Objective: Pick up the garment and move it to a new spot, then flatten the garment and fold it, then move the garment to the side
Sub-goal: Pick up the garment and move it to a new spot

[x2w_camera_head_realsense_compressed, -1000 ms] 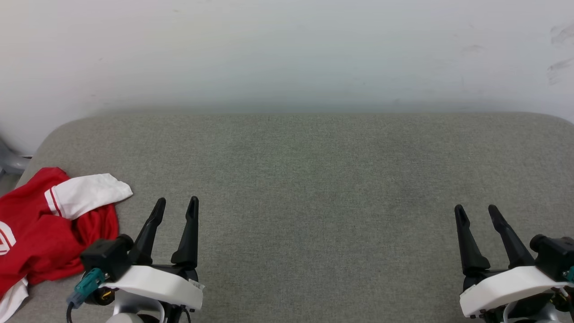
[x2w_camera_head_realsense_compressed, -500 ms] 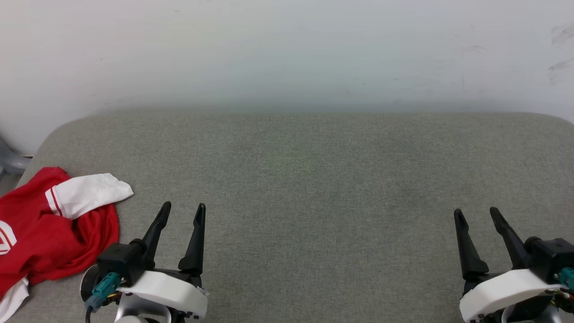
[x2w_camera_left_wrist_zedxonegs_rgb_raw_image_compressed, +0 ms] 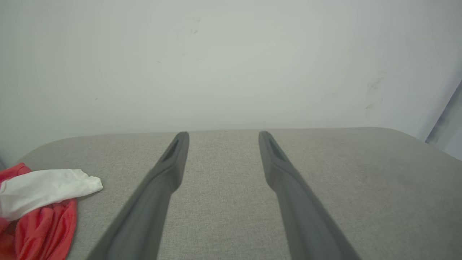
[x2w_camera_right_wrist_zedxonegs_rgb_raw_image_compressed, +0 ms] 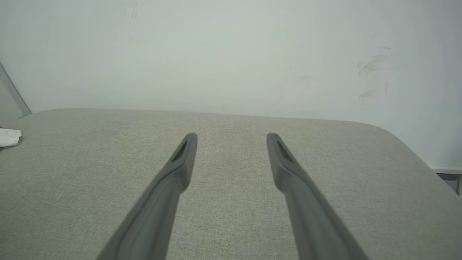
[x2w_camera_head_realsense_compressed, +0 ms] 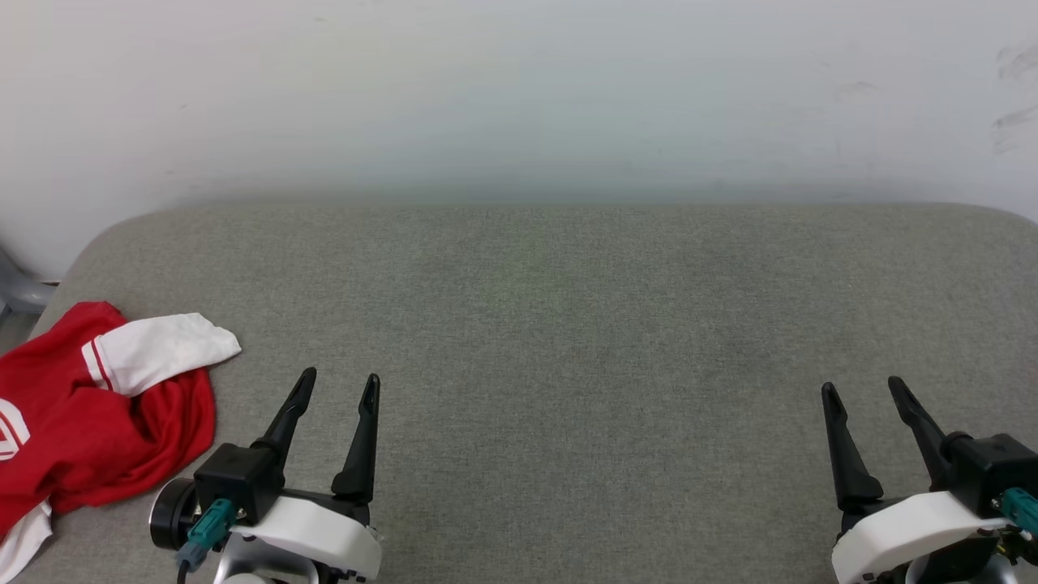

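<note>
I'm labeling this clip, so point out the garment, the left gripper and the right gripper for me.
garment [x2w_camera_head_realsense_compressed: 97, 442]: head view, on its crumpled red body.
left gripper [x2w_camera_head_realsense_compressed: 340, 376]: head view, midway between its two fingertips.
right gripper [x2w_camera_head_realsense_compressed: 861, 384]: head view, midway between its two fingertips.

The grey cushion [x2w_camera_head_realsense_compressed: 568, 324] lies bare across its middle and right, open for a sweep. The wall [x2w_camera_head_realsense_compressed: 519, 97] closes its far edge. The crumpled garment [x2w_camera_head_realsense_compressed: 97, 430] heaps at the left edge, seemingly near the left gripper [x2w_camera_head_realsense_compressed: 340, 377]
</note>
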